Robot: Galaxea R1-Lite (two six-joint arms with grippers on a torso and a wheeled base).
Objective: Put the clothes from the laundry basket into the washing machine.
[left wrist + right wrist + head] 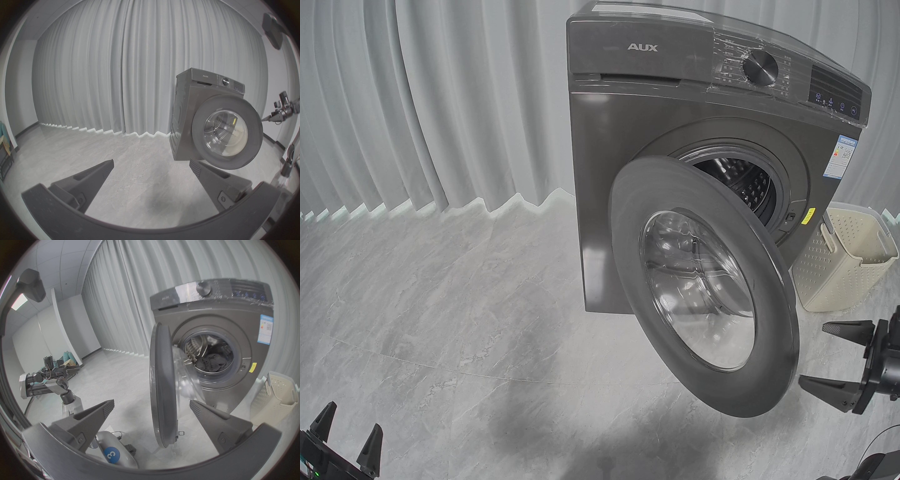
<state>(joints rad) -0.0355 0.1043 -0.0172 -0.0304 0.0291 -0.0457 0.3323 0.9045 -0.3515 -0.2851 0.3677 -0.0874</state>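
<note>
One washer (612,187) stands with its one round door (650,206) swung wide open. A dark heap of clothes (214,362) lies inside its drum (747,181). One cream basket (850,262) sits just beside the washer, on its right. The washer's front carries two stickers, a blue-and-white label (841,156) and a small yellow one (808,215) by the drum opening. There are two grippers, both with fingers spread and holding nothing. The right gripper (812,353) hangs near the door's edge, and the left gripper (353,417) is well apart from the washer, to its left.
</note>
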